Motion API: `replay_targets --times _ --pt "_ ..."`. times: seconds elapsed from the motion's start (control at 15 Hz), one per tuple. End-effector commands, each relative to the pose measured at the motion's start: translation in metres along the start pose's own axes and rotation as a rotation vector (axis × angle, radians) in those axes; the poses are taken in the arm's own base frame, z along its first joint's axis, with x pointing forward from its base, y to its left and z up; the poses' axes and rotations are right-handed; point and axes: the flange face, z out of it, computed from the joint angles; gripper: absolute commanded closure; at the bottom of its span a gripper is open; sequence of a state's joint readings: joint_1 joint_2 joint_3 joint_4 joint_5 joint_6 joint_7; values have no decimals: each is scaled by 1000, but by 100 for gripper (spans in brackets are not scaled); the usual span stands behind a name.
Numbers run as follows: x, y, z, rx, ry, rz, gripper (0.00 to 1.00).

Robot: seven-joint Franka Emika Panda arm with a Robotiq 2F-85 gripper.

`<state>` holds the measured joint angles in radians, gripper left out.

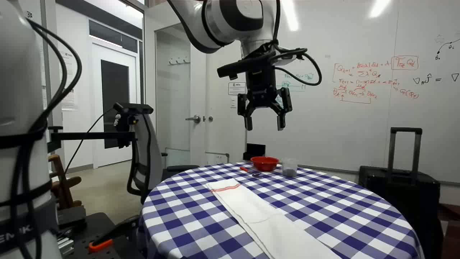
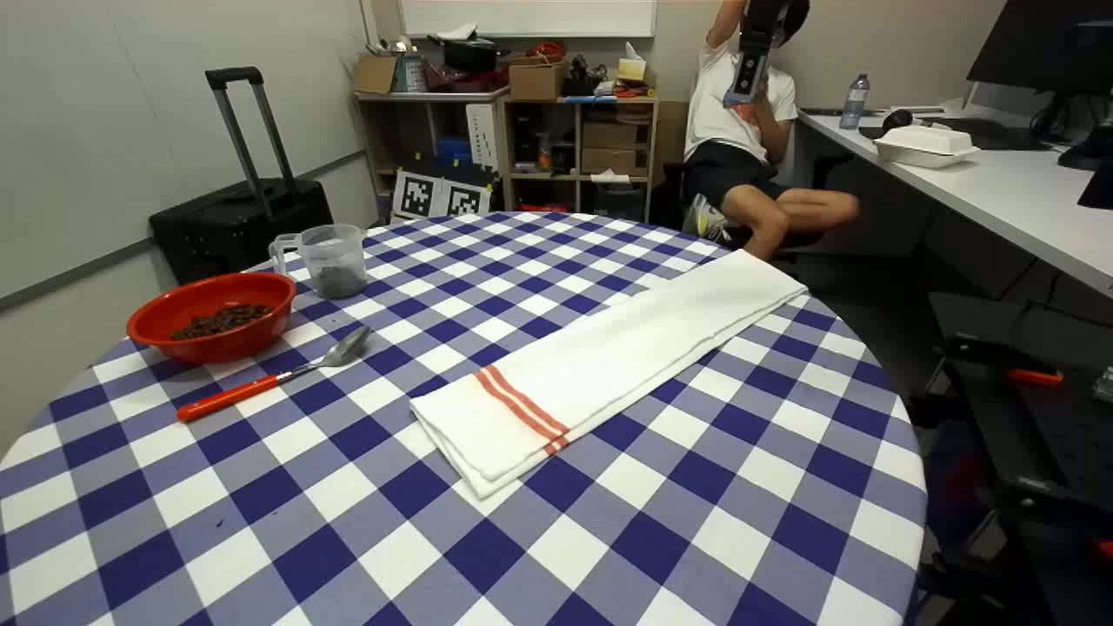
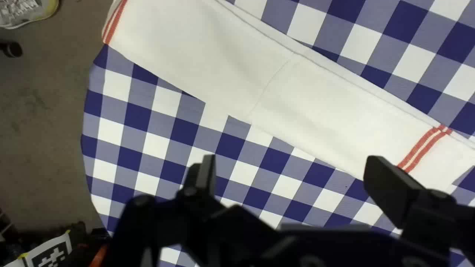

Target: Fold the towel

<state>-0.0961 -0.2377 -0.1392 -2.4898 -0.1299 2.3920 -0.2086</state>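
**Hanging in the air, gripping nothing**

In an exterior view, seeing the gripper hanging well above the towel, with fingers spread wide and nothing between them. Finding the towel lying as a long white strip on the blue-and-white checked tablecloth, with red stripes at its far end. Looking beyond at a black suitcase and a whiteboard.

In an exterior view, too, seeing the towel lying flat, with layers showing along one edge. Noticing a spoon near its closer, striped end, then a red bowl and a clear jug. Making out a person sitting beside a white desk.

In the wrist view, seeing the towel slanting across the tablecloth, with one finger overlapping it near red stripes and the other over the checks.
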Motion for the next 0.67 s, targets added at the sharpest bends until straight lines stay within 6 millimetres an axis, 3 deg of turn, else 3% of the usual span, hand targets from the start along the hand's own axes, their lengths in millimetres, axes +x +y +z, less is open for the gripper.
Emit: replay_targets --times 0.0,0.4,0.6 --pt "0 0 0 0 -1 0 0" --pt "0 0 0 0 -1 0 0" --pt "14 -38 6 -12 -12 -33 0"
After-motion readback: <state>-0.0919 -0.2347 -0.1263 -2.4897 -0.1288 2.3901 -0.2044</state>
